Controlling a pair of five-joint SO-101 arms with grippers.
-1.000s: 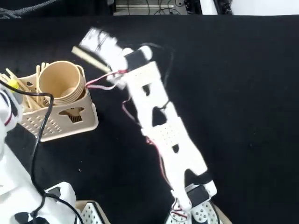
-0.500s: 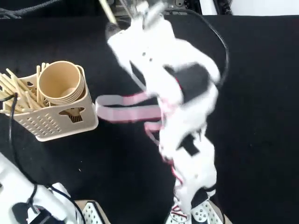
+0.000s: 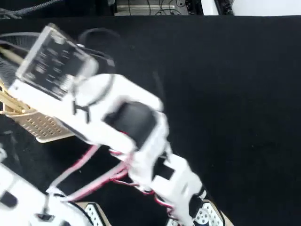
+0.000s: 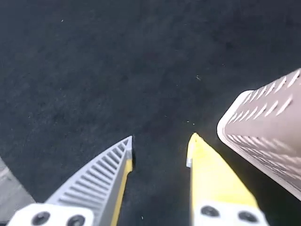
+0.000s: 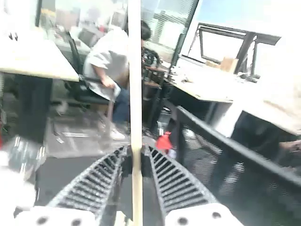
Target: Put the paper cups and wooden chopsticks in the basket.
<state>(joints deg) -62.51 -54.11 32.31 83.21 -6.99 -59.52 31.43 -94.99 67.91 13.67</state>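
Note:
My right gripper (image 5: 135,155) is shut on a single wooden chopstick (image 5: 135,70), which runs straight out between its fingers toward the room beyond the table. In the high view my right arm (image 3: 122,117) is raised and stretched to the left, covering most of the cream basket (image 3: 42,126). Several chopsticks (image 3: 10,104) poke out of the basket's left side. My left gripper (image 4: 160,143) is open with nothing in it, low over the black cloth. It sits just beside a corner of the basket (image 4: 268,136).
A black cloth (image 3: 235,94) covers the table, and its right half is bare. My left arm's base (image 3: 19,197) sits at the front left. A black mesh fence and an office lie beyond the table's far edge.
My right arm has swung up from the back of the table and over to the left, above the basket, still holding the chopstick. The cups in the basket are now hidden beneath it.

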